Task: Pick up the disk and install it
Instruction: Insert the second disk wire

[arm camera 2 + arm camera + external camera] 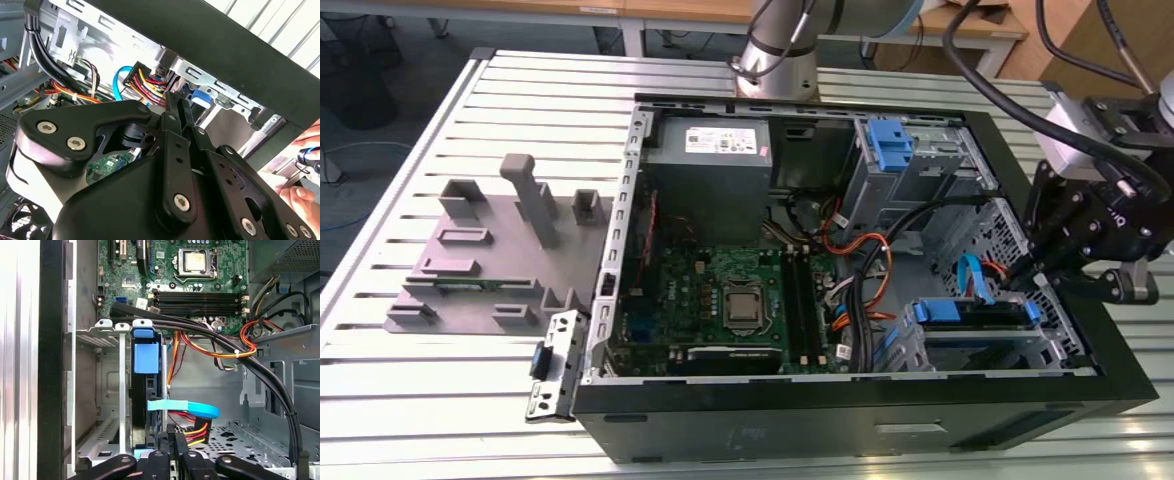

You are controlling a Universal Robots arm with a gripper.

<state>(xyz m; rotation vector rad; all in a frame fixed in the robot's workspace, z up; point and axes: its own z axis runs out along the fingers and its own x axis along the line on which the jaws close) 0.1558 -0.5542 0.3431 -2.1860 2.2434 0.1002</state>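
Exterior view: an open computer case (854,260) lies on its side on a slatted metal table (400,390). The disk (970,313) sits in the drive cage at the lower right of the frame, blue rails on its edges, its long axis running roughly left to right across the picture. A grey fixture block (494,255) rests on the table at the left. The gripper (1091,262) hangs at the right edge of the frame, over the case's side wall, beside the drive cage; the arm's base column (781,45) rises at the top centre. First wrist view: the disk (146,390) stands on edge in the cage, its long axis running top to bottom, blue latch tab uppermost, a blue data cable (185,407) and power plug beside it; the motherboard (190,285) fills the upper centre. The fingers (172,450) sit close together at the bottom centre, gripping nothing visible. Second wrist view: the closed fingers (177,112) point at the blue rail in the cage; a person's hand (305,175) shows at the right edge.
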